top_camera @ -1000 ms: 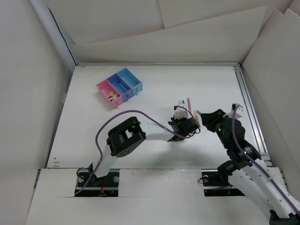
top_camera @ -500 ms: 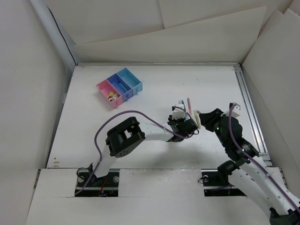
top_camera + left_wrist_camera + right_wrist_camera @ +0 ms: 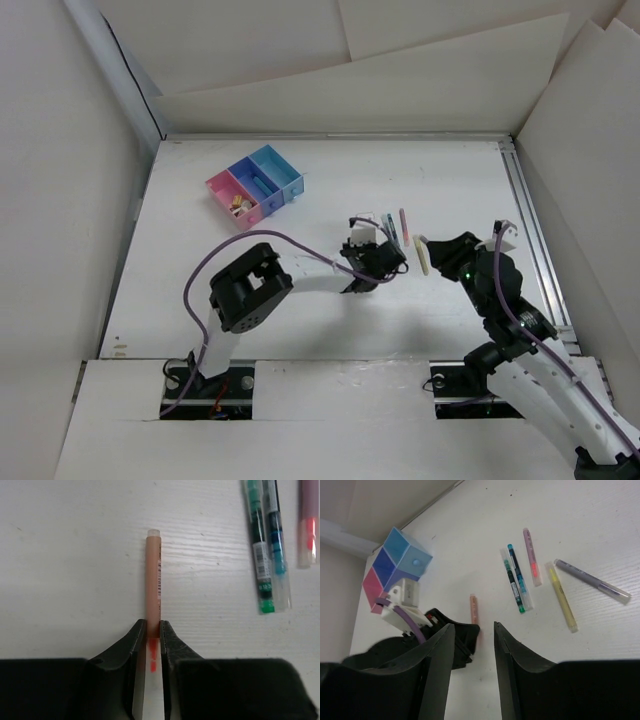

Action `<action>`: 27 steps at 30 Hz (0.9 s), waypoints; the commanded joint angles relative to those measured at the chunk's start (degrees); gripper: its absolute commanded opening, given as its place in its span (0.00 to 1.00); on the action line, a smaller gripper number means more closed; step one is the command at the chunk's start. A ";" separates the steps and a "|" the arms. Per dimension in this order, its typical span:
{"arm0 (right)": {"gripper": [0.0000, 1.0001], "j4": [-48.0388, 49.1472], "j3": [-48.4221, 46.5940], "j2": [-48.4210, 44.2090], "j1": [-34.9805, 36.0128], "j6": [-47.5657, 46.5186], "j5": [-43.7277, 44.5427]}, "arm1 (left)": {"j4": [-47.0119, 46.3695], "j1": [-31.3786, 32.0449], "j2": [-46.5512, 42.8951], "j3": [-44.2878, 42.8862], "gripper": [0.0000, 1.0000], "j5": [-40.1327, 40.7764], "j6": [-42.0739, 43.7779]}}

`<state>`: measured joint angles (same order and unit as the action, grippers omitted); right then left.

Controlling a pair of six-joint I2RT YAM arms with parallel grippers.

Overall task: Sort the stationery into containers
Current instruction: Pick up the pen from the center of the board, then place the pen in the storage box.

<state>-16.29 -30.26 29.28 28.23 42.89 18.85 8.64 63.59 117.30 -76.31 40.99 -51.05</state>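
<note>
My left gripper (image 3: pixel 152 630) is shut on the lower end of a salmon-orange pen (image 3: pixel 153 580), which points straight ahead just over the table. Two teal pens (image 3: pixel 267 555) and a pink pen (image 3: pixel 307 525) lie to its right. In the right wrist view, my right gripper (image 3: pixel 472 645) stands open with nothing between its fingers, just behind the left gripper (image 3: pixel 462 635). A cream-yellow pen (image 3: pixel 561 597) and a purple pen (image 3: pixel 592 582) lie farther right. The containers (image 3: pixel 255 187), pink, dark blue and light blue, sit at the far left.
The pink bin (image 3: pixel 234 203) holds small bits and the dark blue bin (image 3: pixel 272 176) holds a blue piece. White board walls stand around the table. A metal rail (image 3: pixel 535 240) runs along the right edge. The left arm's purple cable (image 3: pixel 300 243) arches over the table.
My left gripper has shifted left and slightly back, uncovering the teal pens beside the pink one. The right arm has barely moved.
</note>
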 commanded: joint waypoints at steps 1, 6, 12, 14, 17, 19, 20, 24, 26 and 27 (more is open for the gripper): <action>0.43 2.58 -0.85 -0.36 0.60 -1.23 -0.47 | -0.81 -3.99 -10.48 1.52 0.00 -0.12 1.56; 0.43 3.89 -1.99 2.97 0.60 -1.76 -1.87 | -3.98 -12.86 -16.65 -1.46 0.00 -7.67 5.78; 0.43 6.27 -7.87 10.00 0.60 -5.01 -5.57 | -4.69 -28.66 -16.76 -9.02 0.01 -19.07 6.40; 0.43 6.80 -10.15 11.84 0.60 -5.01 -6.46 | -4.69 -32.20 -15.17 -11.13 0.02 -21.47 6.40; 0.37 8.29 -12.70 13.34 1.21 -6.15 -9.18 | -2.77 -36.86 -11.48 -15.52 0.02 -22.79 6.40; 0.10 8.30 -14.12 14.84 1.22 -6.77 -9.79 | -2.23 -39.84 -9.03 -18.24 0.02 -24.19 5.87; 0.06 8.30 -14.82 15.37 1.74 -7.29 -9.80 | -2.23 -40.91 -8.41 -18.26 0.02 -24.99 5.26; 0.02 8.30 -15.10 16.60 2.27 -7.83 -9.80 | -2.23 -45.04 -5.68 -19.49 0.02 -28.07 2.80; 0.08 9.78 -13.87 16.60 2.79 -7.83 -9.28 | -2.76 -46.18 -4.72 -19.49 0.02 -28.78 2.79; 0.08 9.79 -13.25 16.60 2.80 -7.83 -9.27 | -2.76 -46.19 -3.84 -19.49 0.02 -28.78 2.79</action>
<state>-9.85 -43.42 46.04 30.15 36.29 10.00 5.87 18.22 113.21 -93.69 14.66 -47.20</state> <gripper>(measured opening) 0.070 0.088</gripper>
